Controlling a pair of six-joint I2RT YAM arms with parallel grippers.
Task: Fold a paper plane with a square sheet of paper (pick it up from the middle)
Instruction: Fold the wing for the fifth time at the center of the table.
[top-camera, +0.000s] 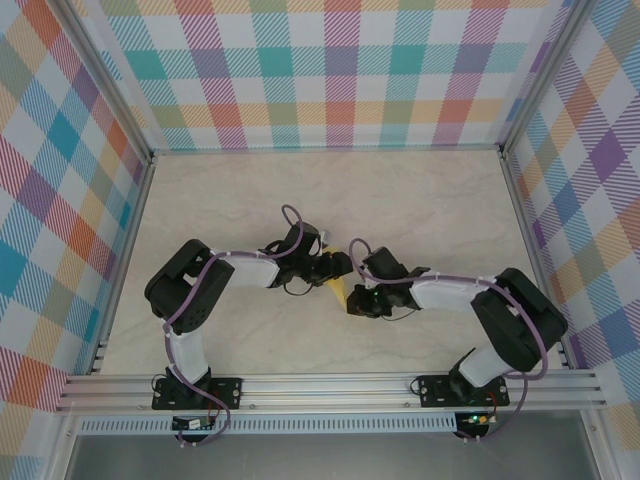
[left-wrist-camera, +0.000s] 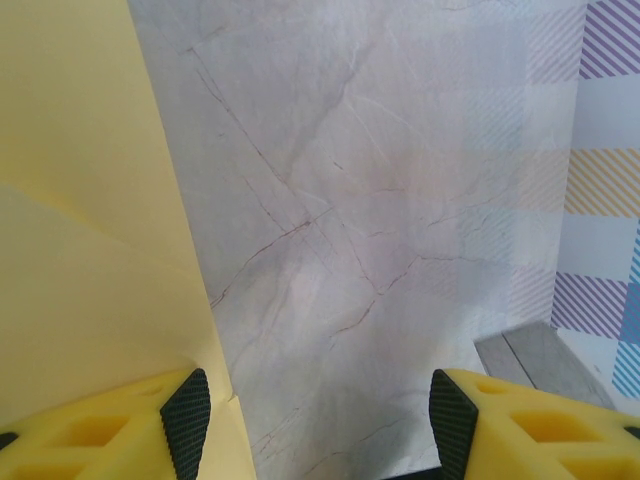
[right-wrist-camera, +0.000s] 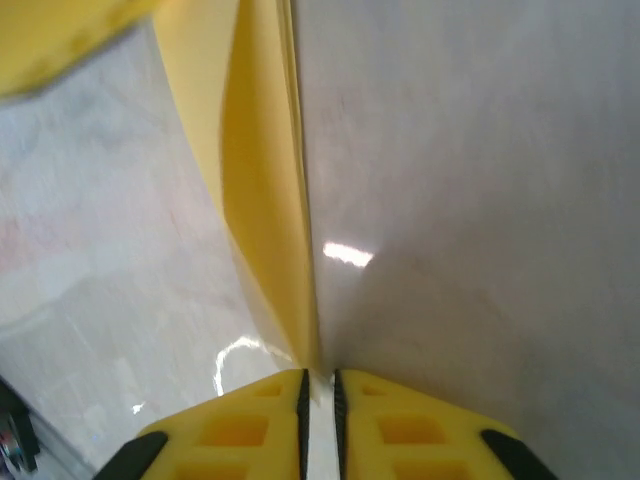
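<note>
Overhead, right arm (top-camera: 445, 293) partly hiding yellow paper (top-camera: 338, 291)

Table (top-camera: 300, 200): pale marble-look top, thin dark veins, glossy highlights. Walls (top-camera: 340, 70): pastel plaid, standing on three sides. Frame (top-camera: 330, 385): aluminium rails along near edge, slanted uprights at back corners.

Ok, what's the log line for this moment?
stage: mid-fold | right claw: slightly open at edge of folded yellow paper | left claw: open, paper at its side, not gripped
</note>
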